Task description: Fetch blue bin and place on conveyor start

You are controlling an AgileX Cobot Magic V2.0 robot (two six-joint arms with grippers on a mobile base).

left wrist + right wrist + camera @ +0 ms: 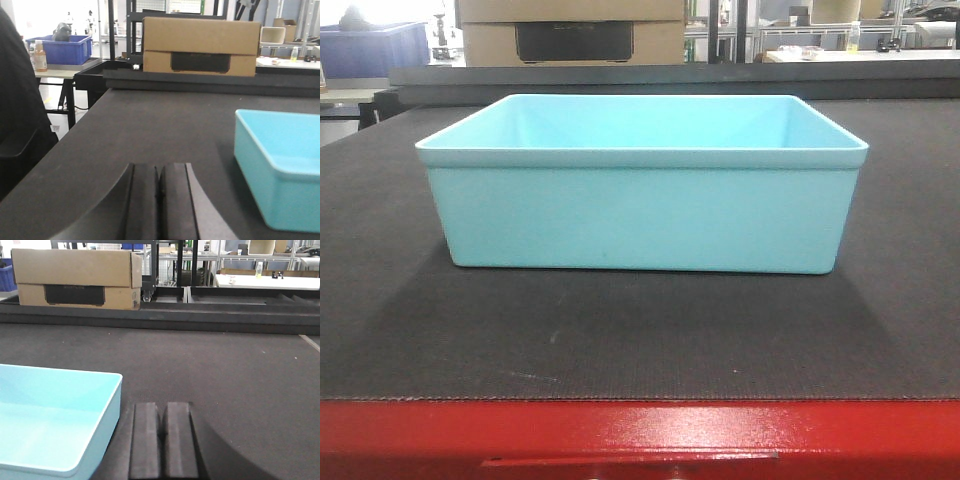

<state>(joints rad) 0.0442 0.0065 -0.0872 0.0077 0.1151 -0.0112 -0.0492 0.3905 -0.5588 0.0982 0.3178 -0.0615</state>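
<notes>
On the conveyor start [400, 330], the wide dark grey belt behind its red front frame [640, 435], the blue bin [642, 205] already sits upright and empty, square to the front view and a little back from the red edge. Judged from that, the placing looks done, and what remains is getting the arms away cleanly.

The main risk lies there. Both wrists sit low over the belt, one on each side of the bin. A sideways swing toward the bin could knock its thin flared rim or smooth wall, and on the textured belt that could skew the light tub or tip it. A drag along the belt could also catch the fingers on the weave. Lifting straight up first, away from the bin, seems safest.

Left of the bin, the left gripper [159, 192] has its dark pads pressed together with only a hairline seam between them, gripping nothing and clear of the bin's wall. Right of the bin, the right gripper [163, 430] is likewise closed and empty, just beside the bin's near corner but not touching it. A cardboard box [201, 46] stands well beyond the bin, past the belt's far edge.
</notes>
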